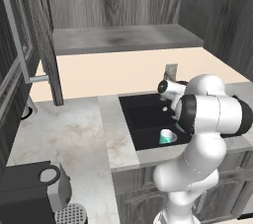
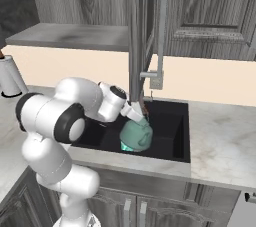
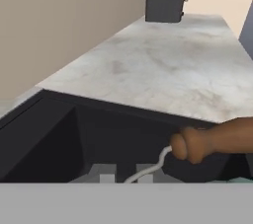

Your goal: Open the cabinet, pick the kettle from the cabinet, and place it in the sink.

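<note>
The teal kettle (image 2: 135,136) is down inside the black sink (image 2: 172,121), and I cannot tell whether it touches the bottom. My gripper (image 2: 142,110) is shut on the kettle's handle just above the kettle body. In the hand view the brown handle grip (image 3: 217,141) crosses the lower right, above the sink's dark wall (image 3: 54,134). From the left base view a part of the kettle (image 1: 167,136) shows behind my arm, within the sink (image 1: 143,119). The cabinet (image 1: 123,6) stands open, its door (image 1: 47,35) swung out to the left with its bar handle (image 1: 20,35).
The open cabinet door (image 2: 135,36) juts out over the counter left of the sink, its handle (image 2: 161,31) well away from my hand. A grey faucet (image 1: 171,72) stands behind the basin. A dark coffee machine (image 1: 34,188) sits at the counter's near left, and a dark toaster (image 3: 164,7) sits far along the marble counter (image 3: 163,70).
</note>
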Robot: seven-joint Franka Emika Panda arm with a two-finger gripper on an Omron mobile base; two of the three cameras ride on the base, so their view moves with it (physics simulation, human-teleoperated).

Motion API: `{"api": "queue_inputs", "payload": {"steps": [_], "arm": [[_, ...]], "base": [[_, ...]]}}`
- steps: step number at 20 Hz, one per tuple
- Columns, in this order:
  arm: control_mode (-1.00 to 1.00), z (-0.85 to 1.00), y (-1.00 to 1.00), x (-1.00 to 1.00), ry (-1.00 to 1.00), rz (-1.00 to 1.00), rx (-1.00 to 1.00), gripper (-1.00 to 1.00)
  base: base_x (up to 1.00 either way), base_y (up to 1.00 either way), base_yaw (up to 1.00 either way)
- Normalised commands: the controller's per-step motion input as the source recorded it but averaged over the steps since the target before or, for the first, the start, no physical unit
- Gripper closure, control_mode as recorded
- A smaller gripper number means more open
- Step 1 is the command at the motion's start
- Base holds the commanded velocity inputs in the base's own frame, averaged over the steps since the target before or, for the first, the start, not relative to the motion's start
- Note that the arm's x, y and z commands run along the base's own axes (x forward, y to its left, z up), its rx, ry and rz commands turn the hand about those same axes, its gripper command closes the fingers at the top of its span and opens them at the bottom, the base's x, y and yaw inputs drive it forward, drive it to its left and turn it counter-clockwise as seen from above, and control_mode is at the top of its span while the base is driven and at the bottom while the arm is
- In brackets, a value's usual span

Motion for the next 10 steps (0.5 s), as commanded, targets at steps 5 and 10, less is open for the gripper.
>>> {"api": "queue_inputs", "payload": {"steps": [5, 10], "arm": [[-1.0, -0.09, -0.04, 0.08, 0.0, 0.0, -0.08, 1.0], [-1.0, -0.1, -0.02, 0.09, 0.0, 0.0, -0.09, 1.0]], "base": [[0.0, 0.0, 0.0], [0.0, 0.0, 0.0]]}}
